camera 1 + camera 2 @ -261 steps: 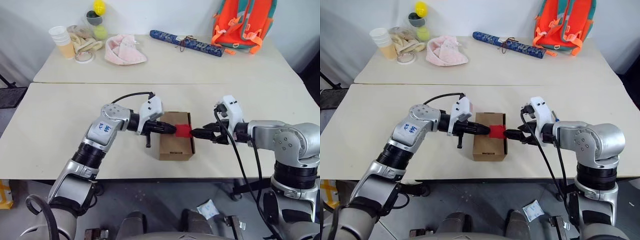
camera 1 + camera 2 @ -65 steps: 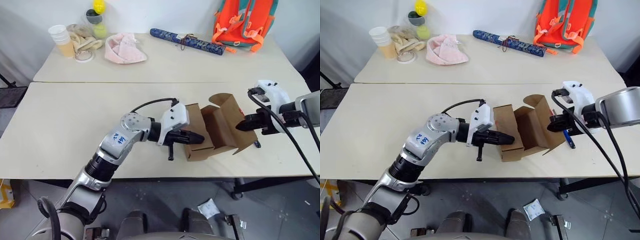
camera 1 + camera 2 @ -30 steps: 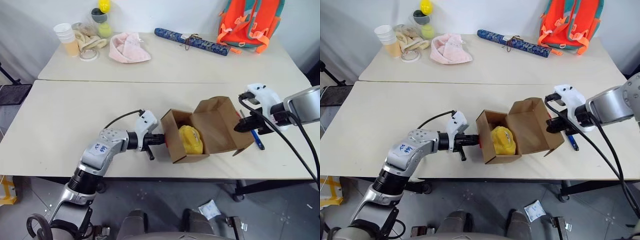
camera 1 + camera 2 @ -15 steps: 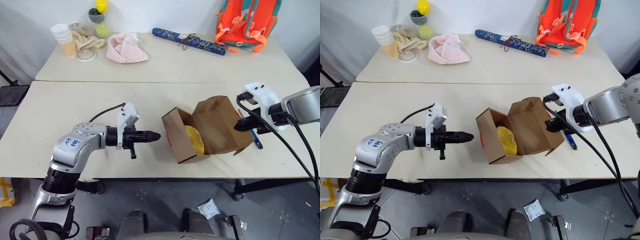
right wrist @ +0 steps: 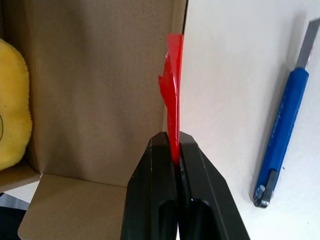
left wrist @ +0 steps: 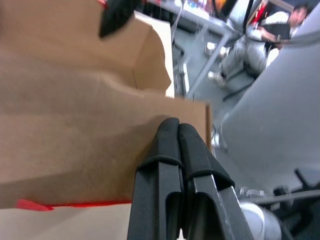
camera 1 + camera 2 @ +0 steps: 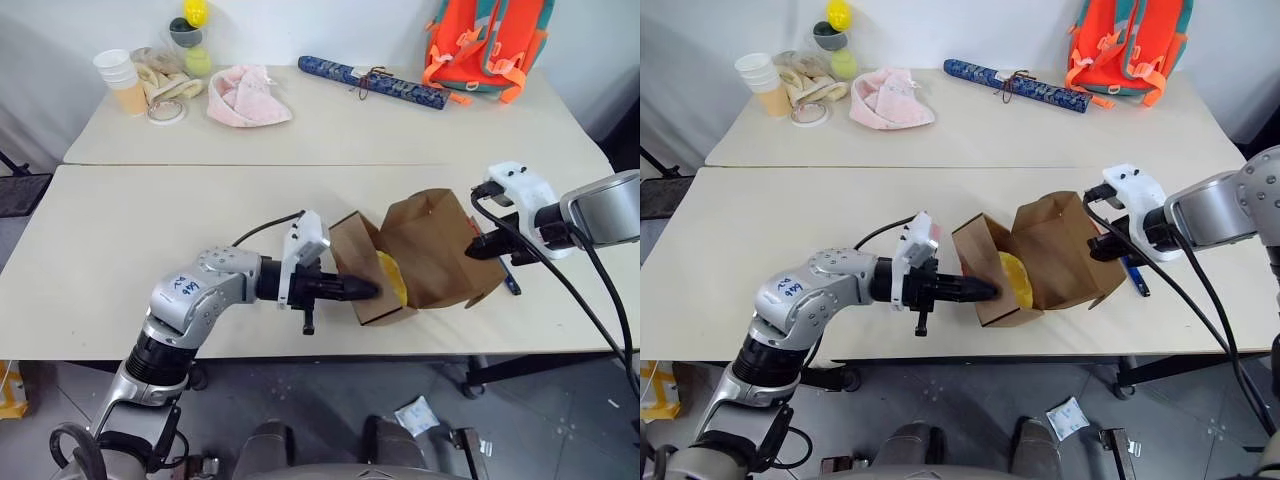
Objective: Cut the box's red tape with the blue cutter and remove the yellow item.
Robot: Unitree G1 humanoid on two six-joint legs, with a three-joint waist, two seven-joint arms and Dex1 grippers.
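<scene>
The brown box (image 7: 430, 240) lies open on its side near the table's front edge, and the yellow item (image 7: 393, 280) shows inside it. My left gripper (image 7: 368, 291) is shut and empty, its tips at the box's left flap beside the yellow item; in the left wrist view its fingertips (image 6: 170, 131) rest against cardboard. My right gripper (image 7: 476, 247) holds the lid flap at the box's right side, its fingers shut on the red tape (image 5: 172, 100) at that flap's edge. The blue cutter (image 5: 285, 125) lies on the table just beyond the right gripper.
On the back table are a blue patterned roll (image 7: 372, 83), an orange backpack (image 7: 485, 45), a pink cloth (image 7: 247, 97), stacked cups (image 7: 120, 80) and stacked balls (image 7: 190, 35). The box sits close to the table's front edge (image 7: 330, 352).
My left gripper, which had drawn away to the left half a second ago, has come back right to the box's left flap. The right gripper keeps its hold on the tape.
</scene>
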